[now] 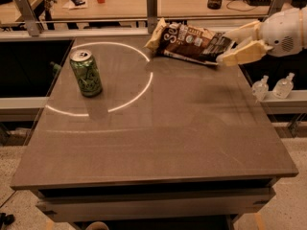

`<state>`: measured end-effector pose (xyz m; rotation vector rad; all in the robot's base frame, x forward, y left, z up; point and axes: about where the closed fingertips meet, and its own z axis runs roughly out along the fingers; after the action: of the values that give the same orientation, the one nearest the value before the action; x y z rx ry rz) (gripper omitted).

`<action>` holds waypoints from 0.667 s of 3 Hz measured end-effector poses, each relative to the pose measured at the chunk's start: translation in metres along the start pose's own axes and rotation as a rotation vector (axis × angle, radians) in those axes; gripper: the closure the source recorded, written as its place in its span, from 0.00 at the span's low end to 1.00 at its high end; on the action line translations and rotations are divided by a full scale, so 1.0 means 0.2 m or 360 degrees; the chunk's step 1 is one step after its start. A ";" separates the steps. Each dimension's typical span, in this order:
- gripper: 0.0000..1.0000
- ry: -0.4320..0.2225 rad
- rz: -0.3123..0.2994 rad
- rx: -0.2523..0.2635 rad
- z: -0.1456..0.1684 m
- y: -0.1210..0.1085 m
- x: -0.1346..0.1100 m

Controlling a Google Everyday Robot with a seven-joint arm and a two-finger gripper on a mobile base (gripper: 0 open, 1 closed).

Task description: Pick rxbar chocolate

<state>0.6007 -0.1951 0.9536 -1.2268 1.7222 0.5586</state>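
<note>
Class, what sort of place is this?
Probably a robotics lab: a table with a can, cluttered desks behind, and the robot's hand at upper right holding the rxbar chocolate.

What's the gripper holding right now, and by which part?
The gripper, raised above the far right of the table, holds the rxbar chocolate by its right end, jaws closed above and below it.

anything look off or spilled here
Nothing stands out: the green can stands upright, the crinkled snack bag lies at the far edge, and the pincer at upper right grips the rxbar chocolate beside it.
</note>
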 end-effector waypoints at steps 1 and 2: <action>1.00 -0.0111 -0.0005 0.0018 -0.13 -0.05 -0.12; 1.00 -0.0199 -0.0068 -0.0133 -0.11 0.03 -0.25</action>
<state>0.5899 -0.1859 1.0059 -1.2572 1.5783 0.6734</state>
